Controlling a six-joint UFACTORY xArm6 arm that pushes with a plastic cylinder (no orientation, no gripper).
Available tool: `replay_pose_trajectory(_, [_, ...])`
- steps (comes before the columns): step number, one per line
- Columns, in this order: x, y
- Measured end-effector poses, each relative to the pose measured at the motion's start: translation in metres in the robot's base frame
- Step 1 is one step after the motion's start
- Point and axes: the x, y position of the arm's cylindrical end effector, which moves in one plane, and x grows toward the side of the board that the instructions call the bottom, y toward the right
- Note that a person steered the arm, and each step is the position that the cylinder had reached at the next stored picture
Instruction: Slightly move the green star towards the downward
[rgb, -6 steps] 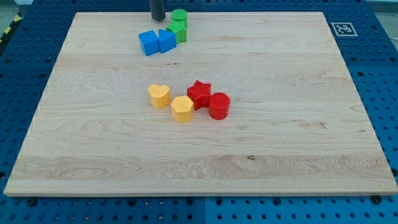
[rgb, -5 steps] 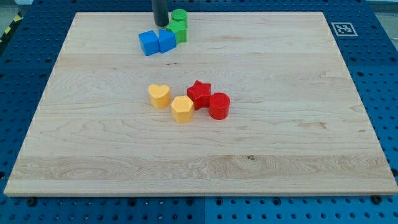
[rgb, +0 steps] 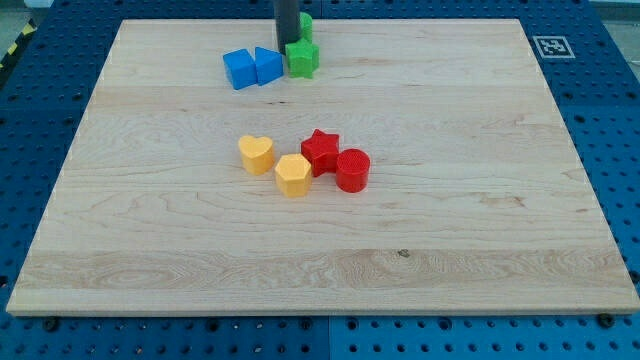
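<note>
All you can see of the arm is its rod (rgb: 287, 20), a straight, smooth cylinder in a dark grey, close to black. It looks plain along its whole visible length: you will find no markings, screws, cables or joints on it. Its sides run parallel, with the same width from where the view's top edge cuts it off down to the bottom. A faint lighter sheen runs along one side, which tells you the surface is slightly glossy. My tip (rgb: 287, 43) is a blunt, flat end in the same dark colour as the rest. The arm above the rod is out of view.
</note>
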Motion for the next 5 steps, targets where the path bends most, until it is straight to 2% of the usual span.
replay_pose_trajectory(1, [0.017, 0.002])
replay_pose_trajectory(3, [-0.036, -0.01])
replay_pose_trajectory(5, [-0.041, -0.058])
